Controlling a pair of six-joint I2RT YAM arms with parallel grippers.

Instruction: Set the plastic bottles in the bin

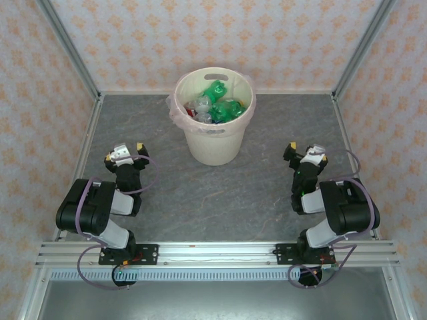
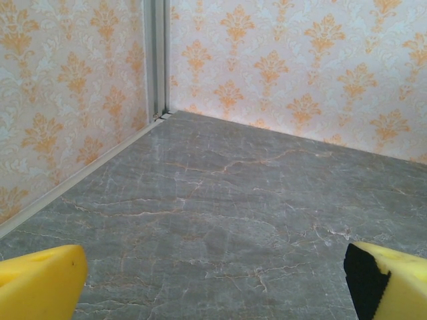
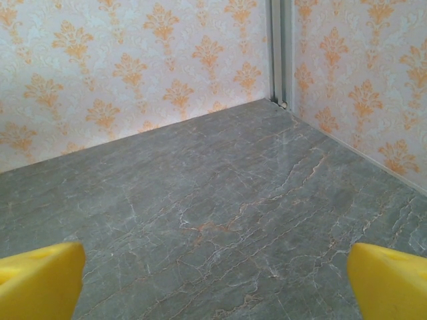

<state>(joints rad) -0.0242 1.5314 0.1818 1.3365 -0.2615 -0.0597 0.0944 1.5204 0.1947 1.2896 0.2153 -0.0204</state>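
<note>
Zero grasping: holding left end effector (image 1: 125, 152) and right end effector (image 1: 305, 153) spread and empty over the desk (image 1: 220, 193), leaving plastic bottles (image 1: 217, 107) heaped inside the bin (image 1: 210, 143) at far centre, apparently wrapping up.

A grey marbled tabletop (image 1: 220, 193) lies between orange-damask walls (image 1: 220, 40) joined by aluminium corner posts (image 1: 69, 47).

I see the cream bin (image 1: 213, 137) standing upright at the far middle of the tabletop (image 1: 220, 193), with green and clear plastic bottles (image 1: 217, 107) heaped inside, a thin liner draped over its rim.
</note>
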